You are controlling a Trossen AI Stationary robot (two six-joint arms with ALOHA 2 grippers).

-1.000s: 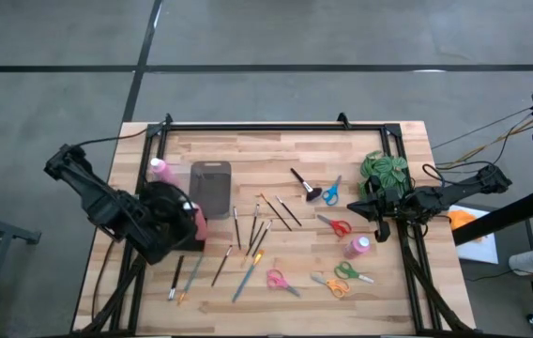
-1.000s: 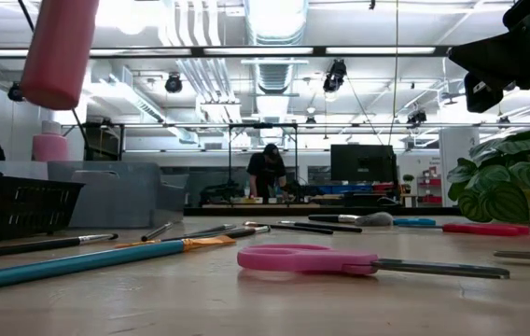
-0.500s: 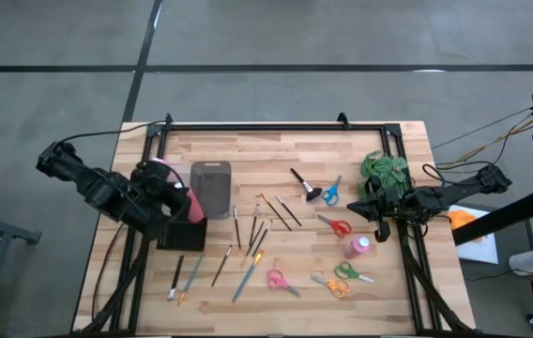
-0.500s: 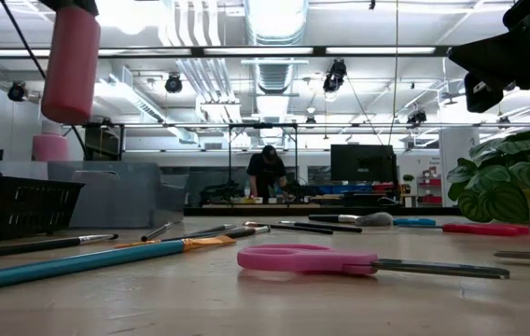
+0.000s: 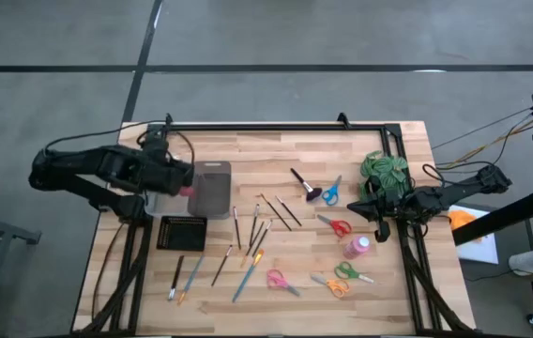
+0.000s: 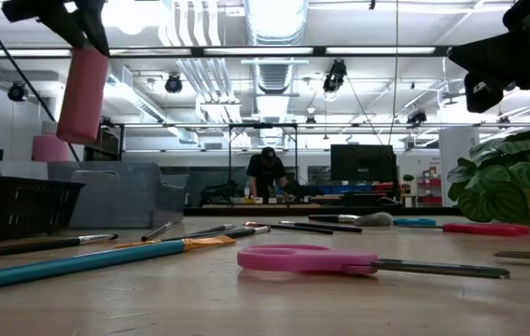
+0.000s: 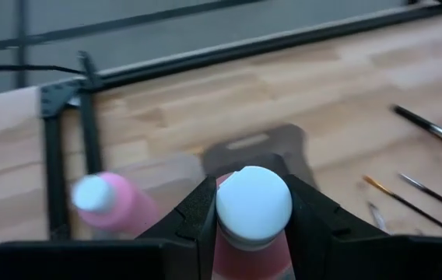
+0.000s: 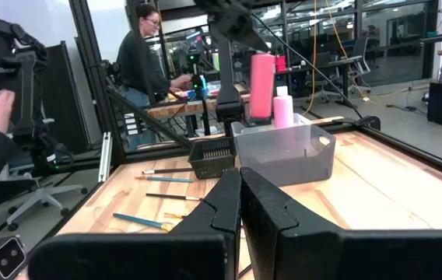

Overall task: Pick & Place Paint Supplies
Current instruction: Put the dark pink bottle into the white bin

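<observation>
Your left gripper (image 7: 252,214) is clamped on a pink bottle (image 6: 83,82), held above the grey bin (image 5: 211,188); your right gripper (image 8: 239,202), fingers closed and empty, waits beside the plant (image 5: 385,172)

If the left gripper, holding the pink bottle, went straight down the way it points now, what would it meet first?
Probably the grey bin. The left gripper holds a pink bottle cap-up above the bin's edge nearest the second pink bottle. Depth is unclear, so the held bottle's base might meet the bin's wall rather than its floor.
</observation>
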